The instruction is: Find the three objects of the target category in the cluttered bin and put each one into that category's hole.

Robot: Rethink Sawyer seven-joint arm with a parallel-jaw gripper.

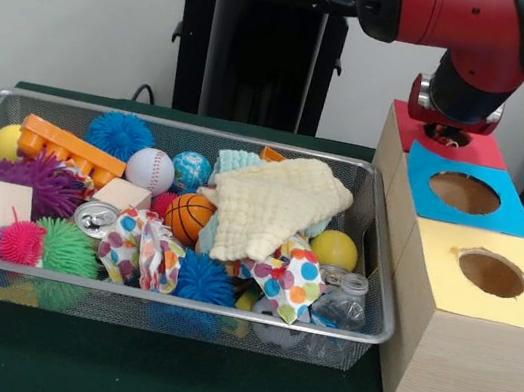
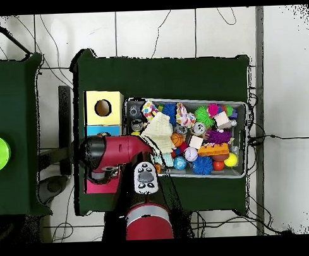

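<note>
Table (image 1: pixel 158 381) has a dark green cloth cover. Two things sit directly on it – a wire mesh bin (image 1: pixel 370 276) full of toys and a wooden three-hole box (image 1: pixel 461 363). In the front view the bin takes the 9 o'clock side, the box stands at 3 o'clock, just beside the bin's end wall. Box tops run yellow, blue, red – yellow nearest the camera.

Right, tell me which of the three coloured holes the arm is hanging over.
The red hole, farthest back in the front view; the arm's end sits directly above it. The blue hole and yellow hole stand uncovered.
</note>
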